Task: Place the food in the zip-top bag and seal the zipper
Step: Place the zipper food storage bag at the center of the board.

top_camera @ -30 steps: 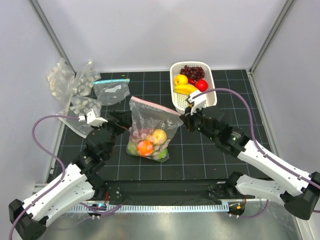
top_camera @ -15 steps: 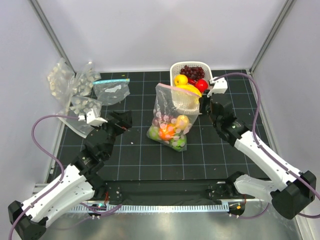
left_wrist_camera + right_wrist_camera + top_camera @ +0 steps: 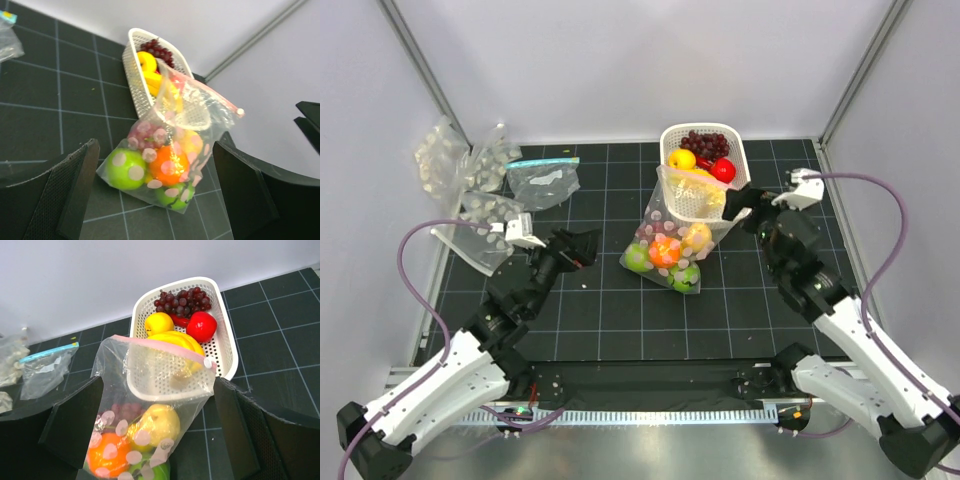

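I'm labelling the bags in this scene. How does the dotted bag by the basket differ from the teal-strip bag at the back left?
The zip-top bag is printed with white dots and has a pinkish zipper; the teal-strip bag has no dots. The zip-top bag bulges with fruit and leans against the white basket; the teal-strip bag lies flat and looks empty. Both are clear plastic.

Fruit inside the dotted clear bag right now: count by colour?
Green round fruit: 2
Orange round fruit: 1
Yellow round fruit: 1
Purple grape bunch: 1
Total: 5, all inside the dotted clear zip-top bag
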